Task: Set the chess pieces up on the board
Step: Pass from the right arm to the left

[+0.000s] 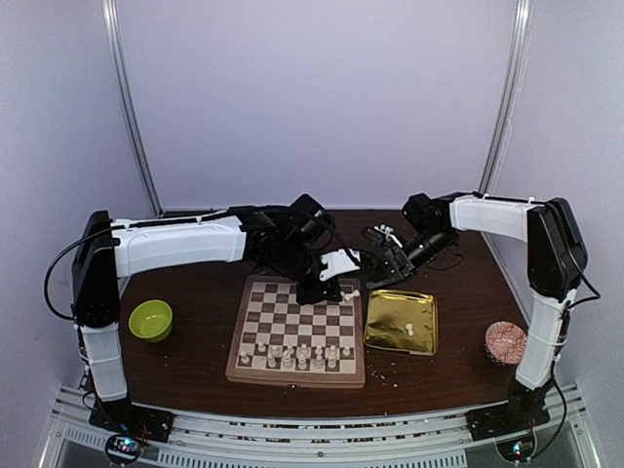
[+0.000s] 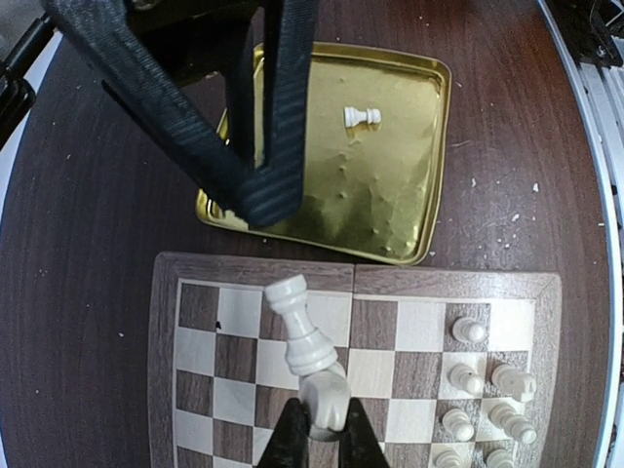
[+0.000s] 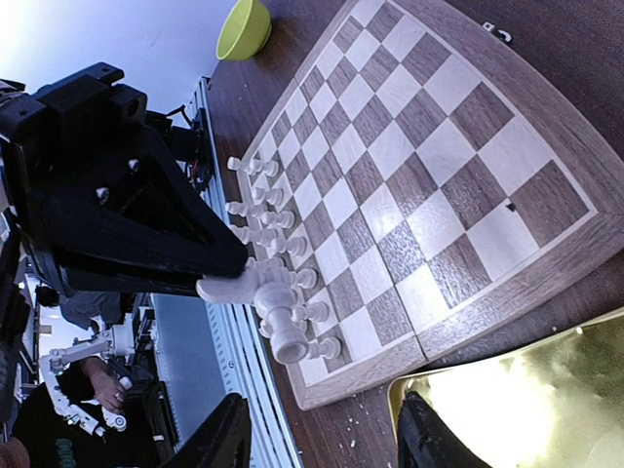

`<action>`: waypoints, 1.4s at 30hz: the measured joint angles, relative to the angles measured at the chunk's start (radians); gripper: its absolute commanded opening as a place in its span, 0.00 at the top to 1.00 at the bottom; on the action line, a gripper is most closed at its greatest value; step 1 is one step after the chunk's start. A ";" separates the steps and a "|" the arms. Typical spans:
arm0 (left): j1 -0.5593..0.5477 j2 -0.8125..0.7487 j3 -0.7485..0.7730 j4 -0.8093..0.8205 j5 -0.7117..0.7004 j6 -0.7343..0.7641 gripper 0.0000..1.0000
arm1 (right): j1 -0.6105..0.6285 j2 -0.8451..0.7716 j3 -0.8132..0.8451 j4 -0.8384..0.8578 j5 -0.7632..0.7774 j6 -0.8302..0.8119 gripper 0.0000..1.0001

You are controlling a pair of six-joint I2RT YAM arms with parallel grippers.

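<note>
the held piece lay tilted, its long axis slanting from bottom centre of the left wrist view up to the upper left, with the flared, flat-topped head leading and the base pinched between the closed fingers of the left gripper. in the right wrist view the same piece hung head down towards the bottom of the frame, under the black left gripper. it sat over the board, above the squares near the border that faced the gold tray; whether the head touched the wood i could not tell. it was cream-white and glossy, with a narrow waist, a ringed collar and a wider foot; its kind was not clear. the gold tray, just beside the board at centre right of the top view, held one pawn lying on its side, long axis running up and down the frame. the other pieces stood upright in two rows along the lower edge of the board in the top view, small against their squares. the right gripper hung above the tray's far corner with its fingers spread apart and nothing between them. a green bowl sat at lower left of the top view, and a round red-patterned tin at lower right, both on the dark table. pale crumbs speckled the wood beside the tray.
</note>
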 measured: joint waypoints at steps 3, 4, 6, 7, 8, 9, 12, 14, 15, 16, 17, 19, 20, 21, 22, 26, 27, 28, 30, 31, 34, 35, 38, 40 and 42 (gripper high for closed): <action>-0.005 0.000 0.000 -0.005 -0.003 0.000 1.00 | 0.014 0.002 0.000 0.009 -0.034 0.022 0.50; -0.005 0.000 0.000 -0.005 -0.003 0.000 1.00 | 0.021 0.002 0.000 0.011 -0.040 0.030 0.51; -0.007 0.000 0.001 -0.008 -0.003 0.000 1.00 | 0.037 0.005 0.000 0.015 -0.053 0.040 0.52; -0.008 0.000 0.002 -0.008 -0.003 0.000 1.00 | 0.042 0.006 0.000 0.016 -0.059 0.043 0.53; -0.008 0.000 0.002 -0.008 -0.003 0.000 1.00 | 0.048 0.009 0.000 0.019 -0.063 0.050 0.54; -0.010 0.000 0.002 -0.008 -0.003 -0.001 1.00 | 0.053 0.013 0.000 0.022 -0.066 0.056 0.54; -0.013 0.000 0.002 -0.007 -0.004 -0.001 1.00 | 0.066 0.031 0.000 0.033 -0.076 0.073 0.57; -0.013 0.000 0.002 -0.006 -0.006 -0.002 1.00 | 0.069 0.043 0.000 0.037 -0.080 0.083 0.61; -0.013 0.000 0.002 -0.006 -0.007 -0.002 1.00 | 0.069 0.048 0.000 0.037 -0.084 0.085 0.63; -0.013 0.000 0.002 -0.005 -0.007 -0.002 1.00 | 0.069 0.050 0.000 0.038 -0.085 0.087 0.65; -0.013 0.000 0.002 -0.004 -0.008 -0.003 1.00 | 0.069 0.051 0.000 0.038 -0.088 0.090 0.69; -0.013 0.000 0.002 -0.003 -0.011 -0.005 1.00 | 0.069 0.051 0.000 0.040 -0.095 0.091 0.73; -0.013 0.000 0.002 -0.003 -0.011 -0.005 1.00 | 0.069 0.051 0.000 0.041 -0.101 0.095 0.74; -0.013 0.000 0.002 -0.003 -0.011 -0.006 1.00 | 0.069 0.052 0.000 0.041 -0.104 0.097 0.75; -0.013 0.000 0.002 -0.002 -0.012 -0.007 1.00 | 0.069 0.053 0.000 0.042 -0.109 0.098 0.76; -0.014 0.000 0.002 0.003 -0.013 -0.009 0.99 | 0.069 0.057 0.000 0.044 -0.123 0.105 0.77; -0.014 0.000 0.002 0.003 -0.014 -0.009 0.99 | 0.069 0.059 0.000 0.044 -0.126 0.106 0.77; -0.014 0.000 0.002 0.003 -0.014 -0.009 0.99 | 0.069 0.061 0.000 0.044 -0.129 0.106 0.78; -0.014 0.000 0.002 0.003 -0.014 -0.010 0.99 | 0.069 0.064 0.000 0.044 -0.135 0.107 0.80; -0.014 0.000 0.002 0.003 -0.014 -0.010 0.99 | 0.069 0.065 0.000 0.045 -0.138 0.107 0.82; -0.014 0.000 0.002 0.008 -0.016 -0.012 0.99 | 0.069 0.065 0.000 0.045 -0.144 0.108 0.87; -0.014 0.000 0.002 0.010 -0.017 -0.012 0.99 | 0.069 0.065 0.000 0.045 -0.144 0.109 0.88; -0.014 0.000 0.002 0.011 -0.022 -0.012 0.99 | 0.069 0.065 0.000 0.045 -0.145 0.107 0.92; -0.015 0.000 0.002 0.011 -0.025 -0.012 0.99 | 0.069 0.065 0.000 0.044 -0.145 0.106 0.93; -0.015 0.000 0.002 0.012 -0.031 -0.013 0.99 | 0.068 0.065 0.000 0.043 -0.142 0.099 0.94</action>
